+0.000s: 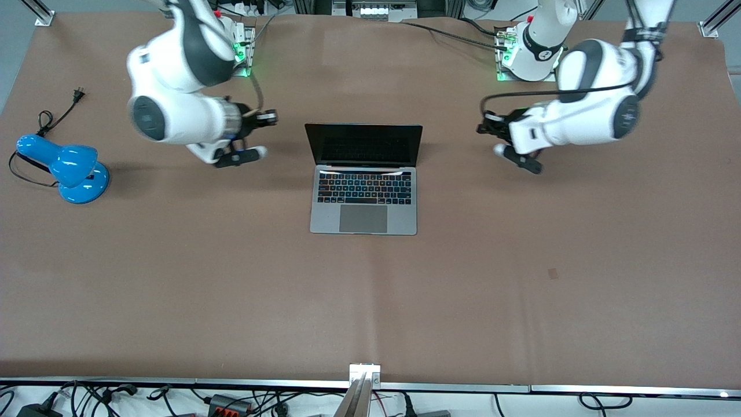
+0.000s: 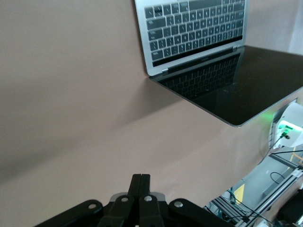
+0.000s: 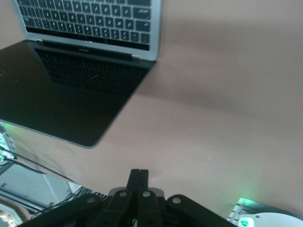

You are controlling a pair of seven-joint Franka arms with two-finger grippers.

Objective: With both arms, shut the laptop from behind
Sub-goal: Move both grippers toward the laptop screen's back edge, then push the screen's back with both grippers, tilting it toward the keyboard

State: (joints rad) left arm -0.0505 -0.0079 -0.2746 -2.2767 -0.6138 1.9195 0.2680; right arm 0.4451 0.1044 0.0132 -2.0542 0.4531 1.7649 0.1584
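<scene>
The silver-grey laptop point(image 1: 363, 185) lies open in the middle of the table, its black screen upright and its keys lit. My right gripper point(image 1: 259, 153) is shut and empty, high over the table beside the laptop's screen edge, toward the right arm's end. My left gripper point(image 1: 500, 150) is shut and empty, high over the table beside the laptop, toward the left arm's end. Neither touches the laptop. The left wrist view shows the shut gripper point(image 2: 140, 182) and the laptop point(image 2: 194, 28) ahead of it. The right wrist view shows the same for its gripper point(image 3: 138, 177) and the laptop point(image 3: 90, 28).
A blue desk lamp point(image 1: 66, 168) with a black cord lies near the right arm's end of the table. The brown table mat point(image 1: 370, 301) stretches bare toward the front camera. The arm bases point(image 1: 524, 55) stand at the table's edge farthest from that camera.
</scene>
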